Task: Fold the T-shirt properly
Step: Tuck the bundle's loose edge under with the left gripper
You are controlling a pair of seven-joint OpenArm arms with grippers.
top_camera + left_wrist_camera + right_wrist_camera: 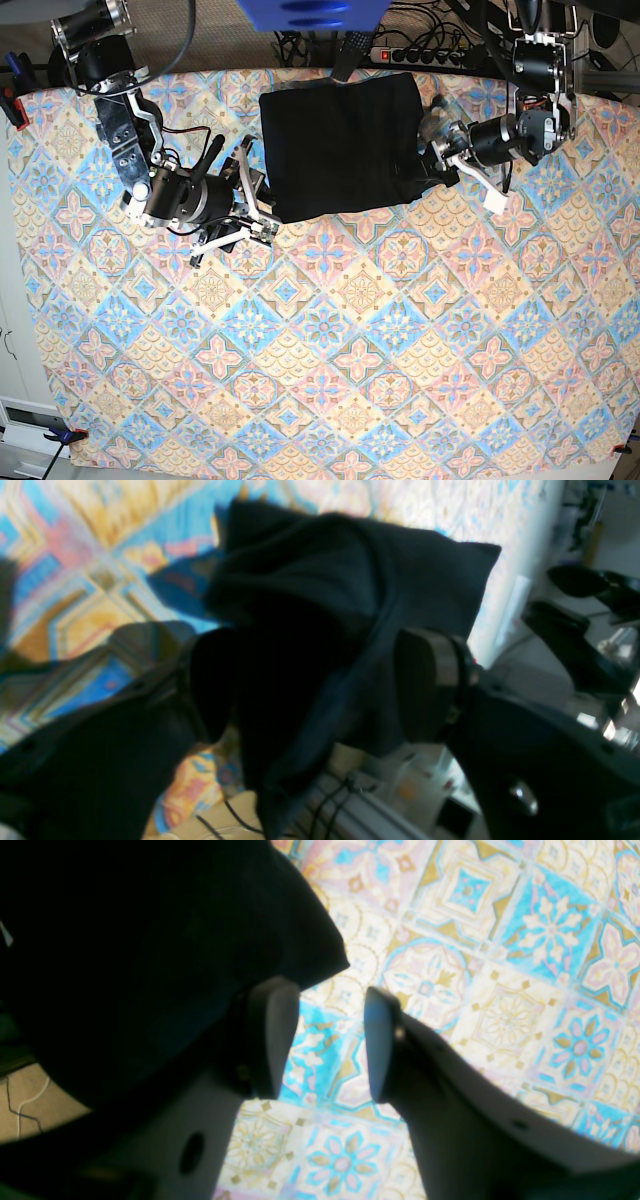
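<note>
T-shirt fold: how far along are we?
Done: the T-shirt already lies as a compact dark rectangle on the patterned cloth.
In hand: the left gripper is partly open around a bunch of its fabric at one edge; the right gripper is open and empty beside the opposite corner.
Left: probably gripping that edge, laying it down, letting go, and perhaps one more fold.

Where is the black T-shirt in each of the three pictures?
Left wrist view: the T-shirt fills the middle, bunched between the left gripper's fingers.
Right wrist view: it covers the upper left, beside the open right gripper, which holds nothing.
Base view: it lies folded at the top centre, between both arms.
Shared landmark: the patterned tablecloth under the shirt shows in every view.
</note>
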